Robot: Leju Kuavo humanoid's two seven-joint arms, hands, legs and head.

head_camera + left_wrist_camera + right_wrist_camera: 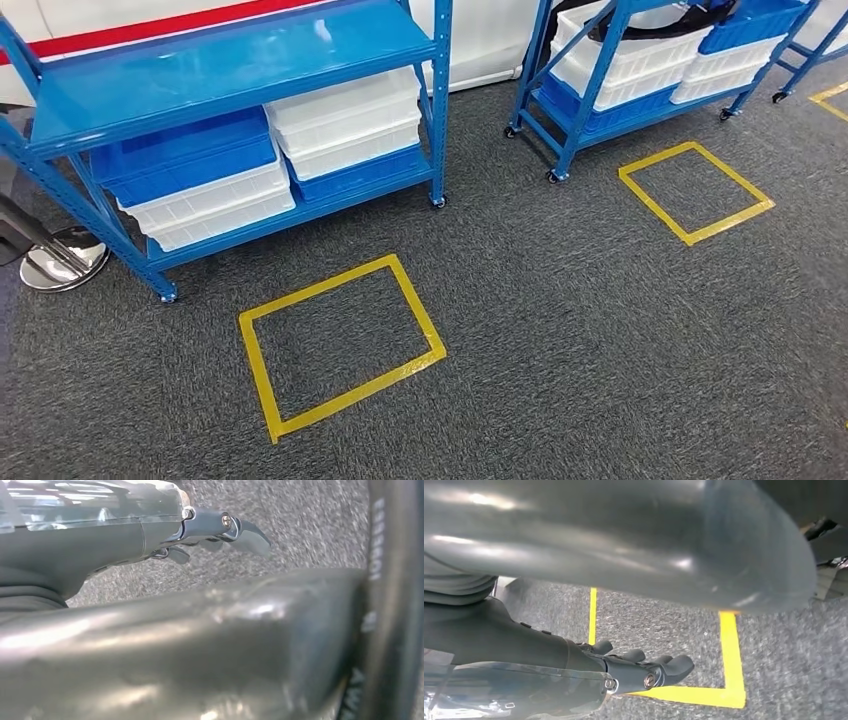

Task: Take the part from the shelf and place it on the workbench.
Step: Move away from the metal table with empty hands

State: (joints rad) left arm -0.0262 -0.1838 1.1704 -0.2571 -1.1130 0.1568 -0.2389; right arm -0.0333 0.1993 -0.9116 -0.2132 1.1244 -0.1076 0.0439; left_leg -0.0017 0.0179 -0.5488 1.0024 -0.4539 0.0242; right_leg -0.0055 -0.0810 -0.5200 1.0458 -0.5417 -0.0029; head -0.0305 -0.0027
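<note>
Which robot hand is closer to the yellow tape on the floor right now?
Right. The right robot hand hangs just above a corner of the yellow tape; the left robot hand hangs over plain grey carpet, so it is likely farther.

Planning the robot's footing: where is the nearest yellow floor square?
In the head view, the yellow square lies on the grey carpet, just in front of the left blue shelf.

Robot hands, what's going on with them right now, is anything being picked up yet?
Not yet. The left hand and right hand both hang over the grey carpet holding nothing. Ahead stand two blue wheeled shelves stacked with white and blue bins, and yellow tape squares mark the floor before them.
</note>
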